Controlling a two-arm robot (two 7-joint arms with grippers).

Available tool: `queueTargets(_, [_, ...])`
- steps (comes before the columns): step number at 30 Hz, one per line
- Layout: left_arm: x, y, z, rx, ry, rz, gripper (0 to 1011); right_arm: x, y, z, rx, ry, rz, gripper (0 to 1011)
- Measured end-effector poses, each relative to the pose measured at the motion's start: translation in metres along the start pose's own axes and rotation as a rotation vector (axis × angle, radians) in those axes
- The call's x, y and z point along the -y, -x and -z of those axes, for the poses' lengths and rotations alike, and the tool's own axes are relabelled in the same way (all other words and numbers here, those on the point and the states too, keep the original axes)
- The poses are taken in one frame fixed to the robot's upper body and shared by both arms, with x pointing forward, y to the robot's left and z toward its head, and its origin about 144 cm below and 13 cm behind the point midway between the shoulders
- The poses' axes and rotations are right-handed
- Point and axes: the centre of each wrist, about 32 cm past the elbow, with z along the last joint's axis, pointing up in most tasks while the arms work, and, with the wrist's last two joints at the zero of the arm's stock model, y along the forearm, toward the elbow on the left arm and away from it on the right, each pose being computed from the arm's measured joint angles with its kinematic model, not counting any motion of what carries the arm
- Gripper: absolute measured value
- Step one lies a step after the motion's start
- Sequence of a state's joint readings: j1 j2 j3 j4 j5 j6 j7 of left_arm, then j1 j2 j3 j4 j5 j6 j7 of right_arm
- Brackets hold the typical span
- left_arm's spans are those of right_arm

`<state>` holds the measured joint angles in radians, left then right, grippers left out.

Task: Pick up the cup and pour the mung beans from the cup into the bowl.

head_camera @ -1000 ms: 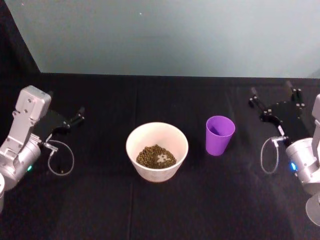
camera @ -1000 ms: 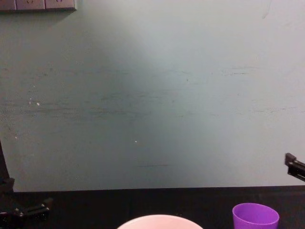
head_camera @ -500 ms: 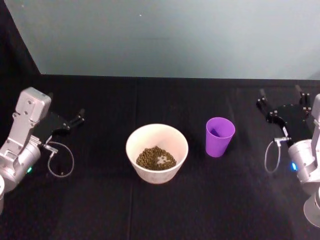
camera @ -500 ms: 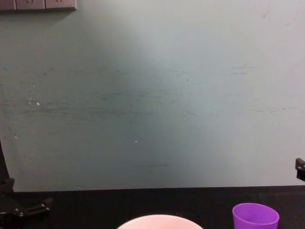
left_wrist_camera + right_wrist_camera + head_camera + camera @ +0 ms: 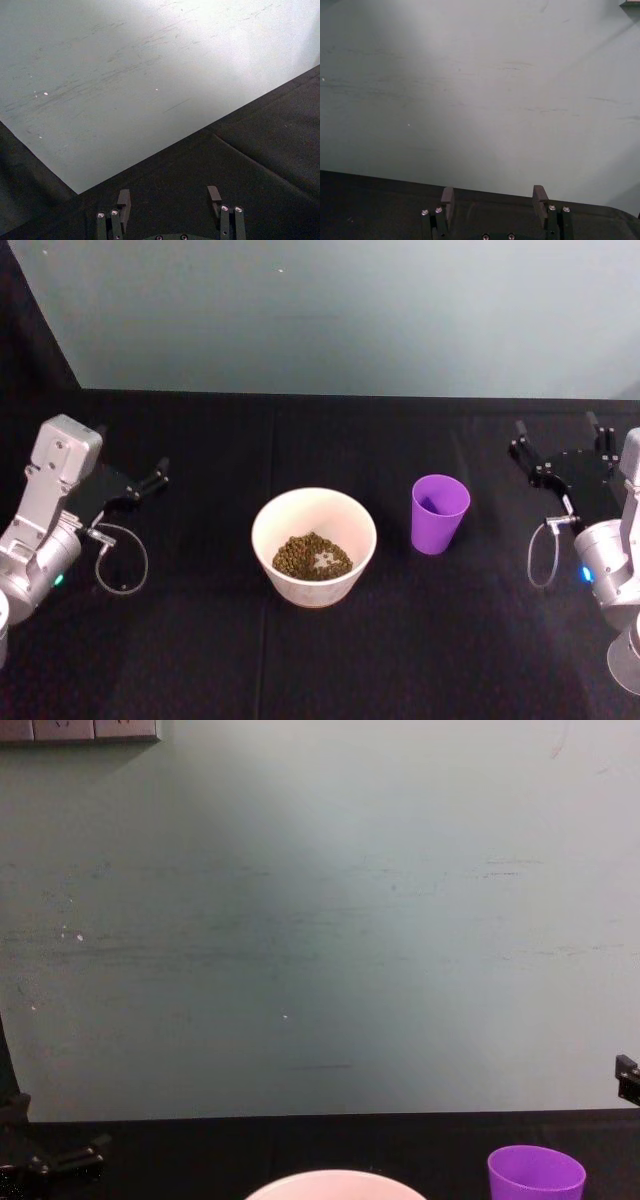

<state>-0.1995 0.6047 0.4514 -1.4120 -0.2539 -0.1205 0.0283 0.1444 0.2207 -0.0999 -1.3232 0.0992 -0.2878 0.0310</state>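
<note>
**Inspector:** Report margins and free space on the work surface.

**Assistant:** The black table (image 5: pixel 330 660) runs back to a pale green wall (image 5: pixel 330 310), which closes off the far edge. The bowl (image 5: pixel 314 545) stands near the middle. Bare cloth lies open on every side of it, widest toward the near edge and toward the left. The cup (image 5: pixel 439 512) stands just to the right of the bowl, apart from it, a narrow strip of cloth between them. More open cloth separates the cup from the right gripper (image 5: pixel 556 432).

**Inspector:** Orientation of the cup?

**Assistant:** Upright on its base, long axis vertical, mouth up, taper narrowing downward. In the chest view its rim (image 5: pixel 536 1168) sits level. The mung beans (image 5: pixel 312 556) lie heaped in the bottom of the bowl; the cup's interior shows no beans that I can make out.

**Inspector:** Grippers?

**Assistant:** The right gripper hangs at the right edge, well clear of the cup, fingers spread wide and holding nothing; the right wrist view confirms two separated fingertips (image 5: pixel 447 197) facing the wall. The left gripper (image 5: pixel 150 480) sits at the left edge, well apart from the bowl, likewise spread with nothing between its fingertips (image 5: pixel 123 200)
</note>
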Motion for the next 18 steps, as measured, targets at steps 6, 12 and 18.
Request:
queueTargets(6, [0.0,0.0,0.0,0.0,0.0,0.0,1000,0.0001,0.0001,-0.0002,-0.001,-0.001,0.0,1003])
queueTargets(12, [0.0,0.0,0.0,0.0,0.0,0.0,1000,0.0002,0.0001,-0.0002,-0.001,-0.002,0.0,1002])
queueTargets(18, [0.0,0.0,0.0,0.0,0.0,0.0,1000,0.0003,0.0,-0.0002,-0.001,-0.003,0.0,1003])
